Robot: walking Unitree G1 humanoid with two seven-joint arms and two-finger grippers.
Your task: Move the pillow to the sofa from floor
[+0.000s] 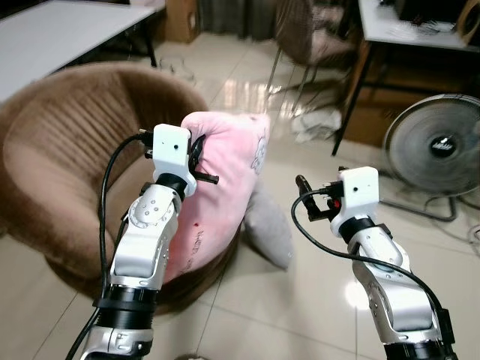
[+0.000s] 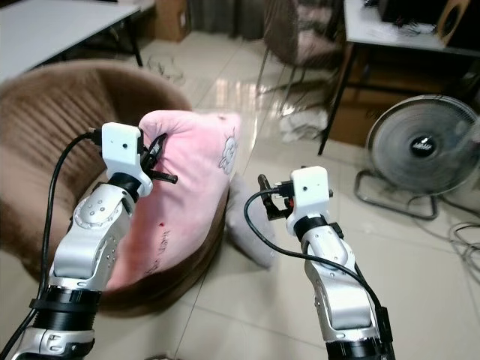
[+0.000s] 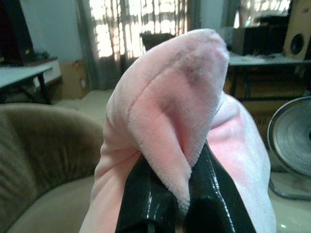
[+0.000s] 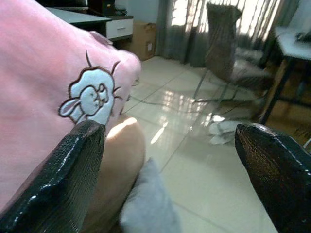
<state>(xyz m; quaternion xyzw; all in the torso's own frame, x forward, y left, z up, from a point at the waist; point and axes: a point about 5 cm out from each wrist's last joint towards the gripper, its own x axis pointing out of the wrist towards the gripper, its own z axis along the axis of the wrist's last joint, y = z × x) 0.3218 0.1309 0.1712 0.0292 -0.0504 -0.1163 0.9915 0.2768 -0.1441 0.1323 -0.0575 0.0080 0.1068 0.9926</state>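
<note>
Low in the middle of my view a grey cushion (image 1: pixel 271 229) lies on the tiled floor (image 1: pixel 300 300). At the right edge a round fan (image 1: pixel 437 146) stands on the tiles, in front of a white table (image 1: pixel 409 34) in the upper right. A wicker chair (image 1: pixel 307 30) sits at top centre, with a crumpled white cloth (image 1: pixel 319 124) on the floor below it. A second white table (image 1: pixel 64 34) fills my upper left, and a cardboard box (image 1: pixel 182 19) stands beyond it.

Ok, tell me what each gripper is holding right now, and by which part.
The left gripper pinches a top corner fold of the soft pink plush pillow, which leans on the brown round sofa. The right gripper is open, holding nothing.
</note>
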